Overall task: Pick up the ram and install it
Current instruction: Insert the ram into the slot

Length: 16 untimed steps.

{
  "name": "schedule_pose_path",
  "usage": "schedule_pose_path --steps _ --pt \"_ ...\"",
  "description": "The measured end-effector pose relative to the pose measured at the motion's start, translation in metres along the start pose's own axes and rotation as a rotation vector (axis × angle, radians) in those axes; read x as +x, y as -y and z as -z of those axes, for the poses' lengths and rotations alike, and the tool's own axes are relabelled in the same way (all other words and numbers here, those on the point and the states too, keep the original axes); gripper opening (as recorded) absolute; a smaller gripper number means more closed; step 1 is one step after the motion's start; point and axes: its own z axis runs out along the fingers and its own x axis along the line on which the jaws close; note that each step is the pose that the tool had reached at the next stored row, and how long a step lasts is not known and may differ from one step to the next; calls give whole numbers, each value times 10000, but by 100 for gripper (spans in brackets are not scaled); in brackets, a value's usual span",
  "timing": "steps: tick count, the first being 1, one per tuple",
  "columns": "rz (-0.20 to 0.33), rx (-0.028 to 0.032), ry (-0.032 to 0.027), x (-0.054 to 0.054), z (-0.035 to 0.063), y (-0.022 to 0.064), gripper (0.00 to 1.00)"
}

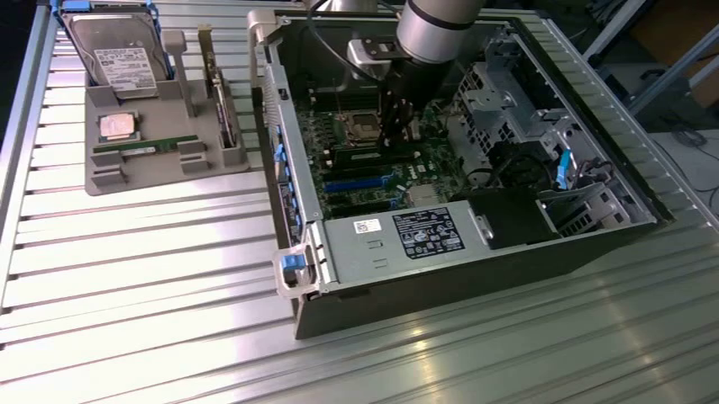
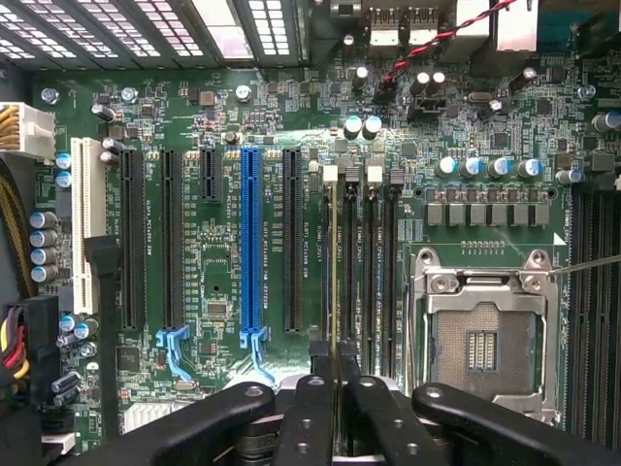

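Fingers [image 2: 312,374] drawn close together, pinching the ram [image 2: 335,282] by its edge. Wrist view sees the stick edge-on: a thin line running away from the gripper [image 2: 335,364], lying along one of the narrow memory slots [image 2: 361,262] on the motherboard [image 2: 233,116]. Whether it is fully seated in the slot cannot be told. White latches sit at the far ends of those slots.

Beside the slots, the empty CPU socket [image 2: 482,340] with its metal frame. On the other side, a row of long expansion slots, one of them blue [image 2: 251,243], and a white slot [image 2: 87,223] farther out.

Exterior view: the arm [image 1: 433,29] reaches down into the open computer case [image 1: 450,261], gripper [image 1: 396,126] low over the board near the socket. The case lies on its side on a ribbed metal table [image 1: 168,320]; power supply with a label [image 1: 433,234] at the near end.

At the exterior view's left, well apart from the case, a grey parts tray [image 1: 146,178] holds a second ram stick [image 1: 146,147] lying flat, a square silver CPU chip [image 1: 117,124], a hard drive [image 1: 118,50] standing in a blue frame, and an expansion card [image 1: 221,105] on edge.
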Motion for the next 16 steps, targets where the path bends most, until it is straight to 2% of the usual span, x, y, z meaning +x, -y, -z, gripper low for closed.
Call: schedule_pose_path --steps 3,4,5,9,10,12,14,16 --pt "0 0 11 0 -1 0 12" --pt "0 0 18 0 -1 0 20" --pt "2 1 24 0 0 -1 20" --pt "4 41 21 -1 99 -10 20" --pt "9 42 21 -11 106 -10 11" --pt "44 42 19 -14 111 -8 10" --pt "103 6 18 -8 115 101 10" --pt "135 -76 17 -4 120 254 10"
